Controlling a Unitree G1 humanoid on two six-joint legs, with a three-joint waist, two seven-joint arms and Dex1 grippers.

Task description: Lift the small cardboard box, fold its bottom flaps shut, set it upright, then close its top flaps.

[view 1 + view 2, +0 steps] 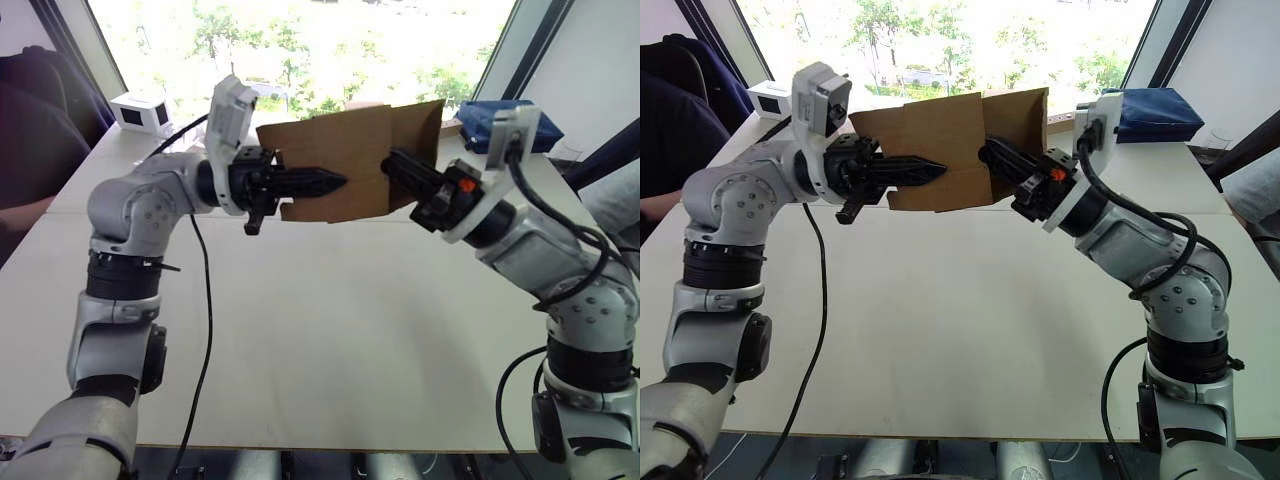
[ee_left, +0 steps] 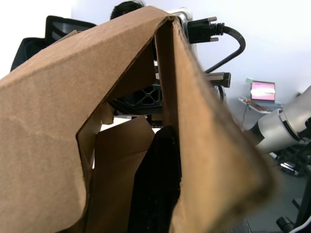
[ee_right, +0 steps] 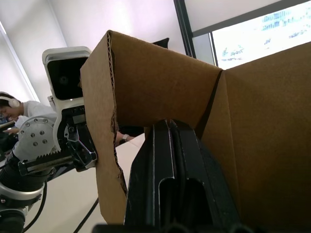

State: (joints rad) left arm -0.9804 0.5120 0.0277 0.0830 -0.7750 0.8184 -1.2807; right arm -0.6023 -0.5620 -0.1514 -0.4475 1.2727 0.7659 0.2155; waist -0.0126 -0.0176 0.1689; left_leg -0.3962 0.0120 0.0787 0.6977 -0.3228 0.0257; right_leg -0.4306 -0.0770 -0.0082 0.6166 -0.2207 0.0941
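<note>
- From the head views we have the small cardboard box (image 1: 350, 160) held up in the air between both arms, well above the white worktop (image 1: 330, 330).
- The left end effector (image 1: 325, 183) lies across the box's near face, its fingers together against the cardboard.
- The right end effector (image 1: 992, 152) reaches in from the other side; its fingers are together.
- The left wrist view takes us inside: folded walls and a loose inner flap (image 2: 119, 160), with a dark finger (image 2: 155, 189) against the cardboard.
- The right wrist view gives us the raw corrugated edge (image 3: 111, 126) and the left arm's camera housing (image 3: 65, 73) just beyond it.
- Below the box the worktop lies open; a white device (image 1: 140, 112) and a blue object (image 1: 495, 120) sit at the far edge, well apart from the box.
</note>
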